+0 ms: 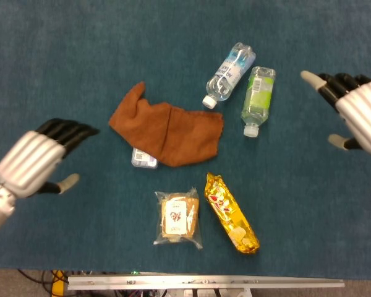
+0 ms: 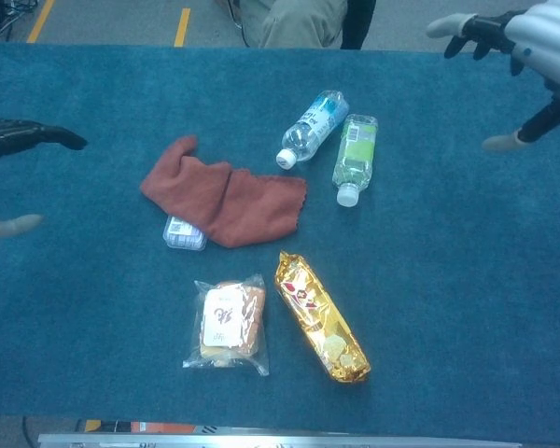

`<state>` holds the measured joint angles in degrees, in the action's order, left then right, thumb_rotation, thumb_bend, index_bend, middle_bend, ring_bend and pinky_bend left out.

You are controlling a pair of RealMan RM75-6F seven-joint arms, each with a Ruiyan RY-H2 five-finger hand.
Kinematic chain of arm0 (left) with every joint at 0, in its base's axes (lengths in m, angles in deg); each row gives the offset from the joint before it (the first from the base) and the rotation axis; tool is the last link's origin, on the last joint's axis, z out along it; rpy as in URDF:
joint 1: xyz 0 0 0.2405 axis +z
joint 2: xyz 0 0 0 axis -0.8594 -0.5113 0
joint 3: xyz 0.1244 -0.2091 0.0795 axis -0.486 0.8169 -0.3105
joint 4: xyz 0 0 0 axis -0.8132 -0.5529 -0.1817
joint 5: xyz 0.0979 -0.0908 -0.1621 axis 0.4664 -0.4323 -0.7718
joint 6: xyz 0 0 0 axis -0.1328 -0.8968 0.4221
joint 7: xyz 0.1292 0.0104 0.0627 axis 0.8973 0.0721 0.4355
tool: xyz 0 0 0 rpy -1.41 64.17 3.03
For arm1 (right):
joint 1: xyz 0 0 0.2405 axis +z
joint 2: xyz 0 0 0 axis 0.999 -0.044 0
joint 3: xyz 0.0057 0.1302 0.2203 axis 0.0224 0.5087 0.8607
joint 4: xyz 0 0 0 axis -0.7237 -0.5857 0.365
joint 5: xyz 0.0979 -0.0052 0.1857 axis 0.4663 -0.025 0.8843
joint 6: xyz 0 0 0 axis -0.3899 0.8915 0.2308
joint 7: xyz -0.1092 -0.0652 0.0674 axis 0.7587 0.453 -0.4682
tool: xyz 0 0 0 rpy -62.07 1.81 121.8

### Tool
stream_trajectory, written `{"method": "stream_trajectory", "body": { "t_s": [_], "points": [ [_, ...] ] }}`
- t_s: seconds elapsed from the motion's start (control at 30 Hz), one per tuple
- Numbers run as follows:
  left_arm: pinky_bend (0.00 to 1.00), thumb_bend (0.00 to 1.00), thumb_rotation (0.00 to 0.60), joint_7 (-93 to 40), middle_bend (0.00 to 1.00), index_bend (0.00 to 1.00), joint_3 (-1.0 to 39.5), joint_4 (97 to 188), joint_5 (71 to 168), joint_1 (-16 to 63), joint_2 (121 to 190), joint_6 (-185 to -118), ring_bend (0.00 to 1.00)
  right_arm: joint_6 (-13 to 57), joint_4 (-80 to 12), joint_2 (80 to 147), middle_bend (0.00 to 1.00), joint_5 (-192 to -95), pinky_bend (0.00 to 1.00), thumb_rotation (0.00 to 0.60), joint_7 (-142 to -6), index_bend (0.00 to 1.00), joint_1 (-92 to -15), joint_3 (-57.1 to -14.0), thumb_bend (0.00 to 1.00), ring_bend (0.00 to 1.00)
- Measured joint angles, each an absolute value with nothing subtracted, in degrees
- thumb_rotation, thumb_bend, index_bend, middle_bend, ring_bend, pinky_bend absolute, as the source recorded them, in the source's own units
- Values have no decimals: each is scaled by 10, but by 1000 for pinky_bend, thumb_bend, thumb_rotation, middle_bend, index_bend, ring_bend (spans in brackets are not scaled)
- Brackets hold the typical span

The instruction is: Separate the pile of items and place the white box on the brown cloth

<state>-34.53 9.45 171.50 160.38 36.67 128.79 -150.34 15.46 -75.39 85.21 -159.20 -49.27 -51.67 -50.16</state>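
The small white plastic box [image 1: 143,159] lay half under the crumpled brown cloth [image 1: 167,130], between and well apart from the empty, spread left hand [image 1: 34,162] and right hand [image 1: 358,111].

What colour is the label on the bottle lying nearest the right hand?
Light green, on the bottle with a white cap; the head view shows it best.

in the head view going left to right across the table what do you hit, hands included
left hand → brown cloth → gold snack pack → green-label bottle → right hand. Left out because they overlap others in the order: the white box under the cloth, the sandwich bag, the blue-label bottle.
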Motion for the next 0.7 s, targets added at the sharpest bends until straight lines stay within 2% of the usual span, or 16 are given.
{"method": "stream_trajectory", "body": {
  "t_s": [0.07, 0.13, 0.23, 0.53, 0.7],
  "points": [
    [139, 296, 596, -344, 117, 36, 100, 1712, 1601, 346, 1296, -1477, 102, 148, -755, 847, 263, -1607, 446, 600, -501, 25, -528, -504, 0, 292],
    [129, 276, 563, -344, 85, 3, 104, 1710, 1596, 328, 1302, -1454, 71, 138, -755, 841, 263, -1623, 446, 600, -512, 25, -542, -505, 0, 292],
    [124, 266, 530, -341, 58, 0, 113, 1705, 1580, 298, 1317, -1412, 54, 130, -754, 833, 263, -1635, 446, 600, -527, 25, -557, -504, 0, 292],
    [120, 265, 534, -322, 34, 0, 147, 1657, 1502, 207, 1399, -1304, 41, 138, -741, 829, 263, -1650, 447, 600, -542, 25, -581, -496, 0, 292],
    [117, 265, 599, -310, 30, 0, 158, 1620, 1467, 178, 1439, -1274, 40, 152, -729, 832, 263, -1650, 447, 600, -552, 25, -586, -487, 0, 292]
  ]
}}
